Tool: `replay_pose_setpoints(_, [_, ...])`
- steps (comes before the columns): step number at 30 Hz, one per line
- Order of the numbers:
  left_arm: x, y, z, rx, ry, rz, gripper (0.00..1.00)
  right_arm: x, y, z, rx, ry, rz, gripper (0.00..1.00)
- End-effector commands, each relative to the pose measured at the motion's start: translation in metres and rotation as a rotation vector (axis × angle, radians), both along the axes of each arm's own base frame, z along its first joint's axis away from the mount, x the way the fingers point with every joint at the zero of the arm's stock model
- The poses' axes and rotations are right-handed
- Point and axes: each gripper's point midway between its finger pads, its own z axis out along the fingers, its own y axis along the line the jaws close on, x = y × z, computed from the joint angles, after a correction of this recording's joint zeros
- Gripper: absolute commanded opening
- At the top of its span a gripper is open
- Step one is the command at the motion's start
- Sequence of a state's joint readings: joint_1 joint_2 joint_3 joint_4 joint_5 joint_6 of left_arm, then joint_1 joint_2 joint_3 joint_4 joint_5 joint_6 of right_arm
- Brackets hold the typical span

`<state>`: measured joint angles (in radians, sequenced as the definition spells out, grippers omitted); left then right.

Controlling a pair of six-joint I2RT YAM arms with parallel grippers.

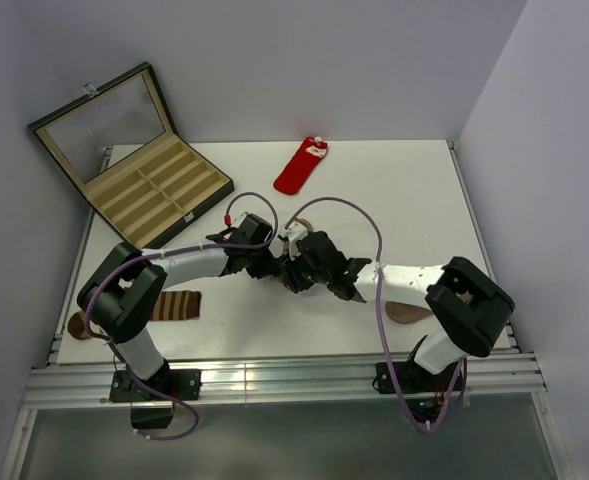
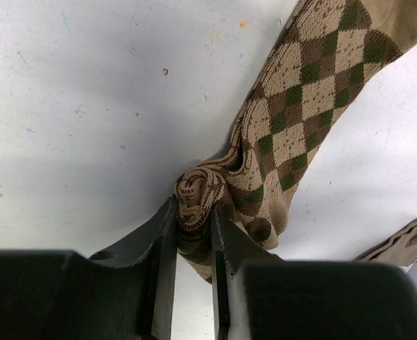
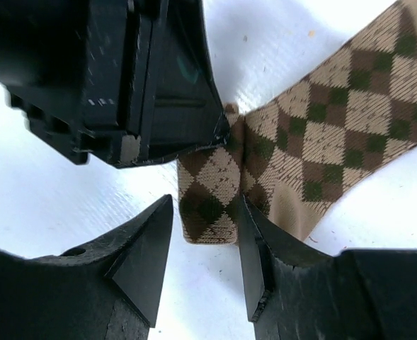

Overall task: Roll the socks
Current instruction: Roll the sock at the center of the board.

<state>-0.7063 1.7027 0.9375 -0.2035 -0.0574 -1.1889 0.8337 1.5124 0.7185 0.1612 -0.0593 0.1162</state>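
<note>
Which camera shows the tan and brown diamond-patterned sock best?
Left wrist: the tan-and-brown diamond-patterned sock stretches across it, bunched end pinched in the left gripper. Right wrist shows less, partly blocked. Overhead, the arms hide nearly all.

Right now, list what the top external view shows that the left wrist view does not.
Only the top external view shows the red sock near the table's far edge, the open compartment case, the striped sock and the right gripper. Only the left wrist view shows the rolled end of the argyle sock pinched between the fingers of the left gripper. Both show the white table and the left gripper itself.
</note>
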Motion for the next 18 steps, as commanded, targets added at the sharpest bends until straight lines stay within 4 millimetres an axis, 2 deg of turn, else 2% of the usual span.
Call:
replay_pose_setpoints(1, [-0.008,0.01,-0.013,0.075,0.034,-0.014,0.0,0.003,0.004,-0.004,-0.052,-0.056,0.021,0.49])
replay_pose_setpoints(4, [-0.008,0.009,-0.013,0.07,0.036,-0.014,0.0,-0.006,0.007,-0.015,-0.089,-0.042,0.054,0.47])
replay_pose_setpoints(7, [-0.007,0.008,-0.013,0.065,0.039,-0.007,0.0,-0.006,0.003,-0.029,-0.151,-0.027,0.043,0.47])
replay_pose_setpoints(9, [-0.007,0.008,-0.011,0.064,0.038,-0.003,0.01,-0.006,0.002,-0.032,-0.172,-0.031,0.033,0.45])
replay_pose_setpoints(12, [-0.006,0.007,-0.01,0.058,0.038,0.007,0.01,-0.005,-0.006,-0.046,-0.225,-0.008,-0.003,0.39])
replay_pose_setpoints(15, [-0.006,0.007,-0.008,0.05,0.034,0.018,0.04,-0.006,-0.013,-0.06,-0.268,0.03,-0.032,0.25])
replay_pose_setpoints(16, [-0.005,0.007,-0.006,0.045,0.03,0.024,0.09,-0.009,-0.013,-0.062,-0.266,0.049,-0.027,0.18])
replay_pose_setpoints(17, [-0.005,0.008,-0.007,0.045,0.031,0.029,0.13,-0.011,-0.013,-0.065,-0.261,0.068,-0.023,0.06])
replay_pose_setpoints(18, [-0.004,0.009,-0.003,0.038,0.022,0.039,0.16,-0.015,-0.012,-0.067,-0.235,0.12,-0.009,0.01])
